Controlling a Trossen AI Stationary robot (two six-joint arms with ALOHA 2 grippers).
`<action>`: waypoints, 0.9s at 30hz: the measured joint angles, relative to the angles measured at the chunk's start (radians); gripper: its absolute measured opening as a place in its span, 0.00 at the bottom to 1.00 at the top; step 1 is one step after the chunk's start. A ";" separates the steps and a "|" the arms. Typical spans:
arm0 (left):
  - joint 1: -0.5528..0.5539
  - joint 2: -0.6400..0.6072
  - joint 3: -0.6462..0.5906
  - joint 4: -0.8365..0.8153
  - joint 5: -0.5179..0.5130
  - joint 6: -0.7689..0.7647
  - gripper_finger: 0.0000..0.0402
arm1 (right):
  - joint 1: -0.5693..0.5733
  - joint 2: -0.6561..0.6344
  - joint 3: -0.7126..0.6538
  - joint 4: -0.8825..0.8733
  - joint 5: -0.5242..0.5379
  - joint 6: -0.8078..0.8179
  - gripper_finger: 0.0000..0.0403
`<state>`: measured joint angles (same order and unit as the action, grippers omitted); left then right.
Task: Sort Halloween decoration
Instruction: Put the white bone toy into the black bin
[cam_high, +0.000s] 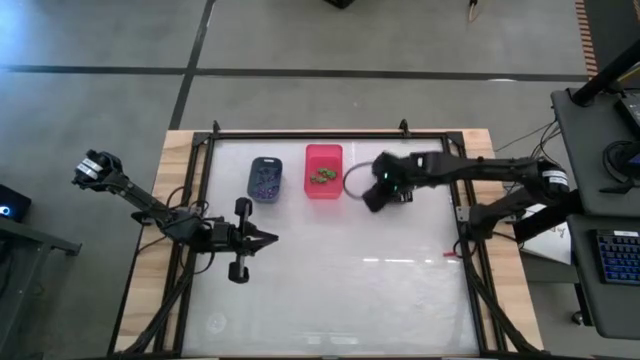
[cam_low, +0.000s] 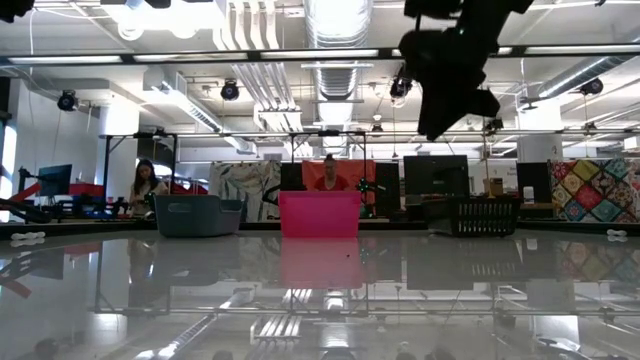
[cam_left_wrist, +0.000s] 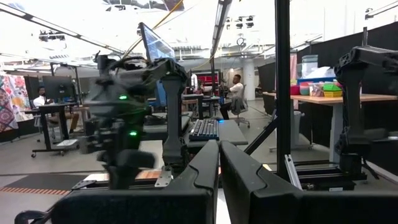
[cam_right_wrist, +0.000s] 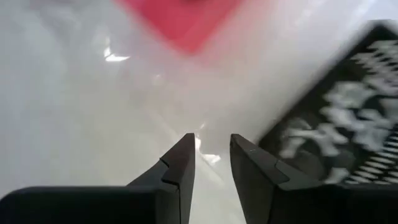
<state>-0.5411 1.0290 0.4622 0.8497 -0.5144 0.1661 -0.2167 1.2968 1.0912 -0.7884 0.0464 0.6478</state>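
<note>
The right pincer (cam_right_wrist: 211, 155) shows closest, its two dark fingers (cam_right_wrist: 177, 165) parted by a narrow gap with nothing between them, hanging above the glossy white surface (cam_high: 350, 280) with a black bin's (cam_right_wrist: 336, 130) white contents at one side and the pink bin (cam_right_wrist: 180, 22) beyond. From above, the Halloween decoration is already split by colour: purple trinkets (cam_high: 264, 181) lie in the blue-grey bin (cam_high: 265, 178) and green trinkets (cam_high: 321, 177) in the pink one, the two bins side by side near the surface's far edge, toward the middle. The right pincer hovers just to the right of the pink bin, over the black bin, which the arm largely hides. Across the surface at table height the three bins stand in a row along the far edge. The left pincer (cam_high: 262, 240) waits near the left edge, its fingers (cam_left_wrist: 205, 168) pressed nearly together, empty.
</note>
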 joint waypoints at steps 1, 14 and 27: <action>0.000 0.000 0.000 0.000 0.000 0.000 0.00 | 0.033 0.004 0.000 0.014 -0.003 0.004 0.23; 0.000 0.010 0.000 -0.004 0.000 -0.001 0.00 | 0.375 0.074 0.000 0.046 0.006 0.173 0.23; 0.000 0.076 0.000 0.004 -0.001 -0.026 0.00 | 0.541 0.142 0.000 0.038 0.005 0.354 0.23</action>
<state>-0.5411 1.1047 0.4625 0.8536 -0.5159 0.1398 0.3240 1.4392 1.0908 -0.7500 0.0513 1.0019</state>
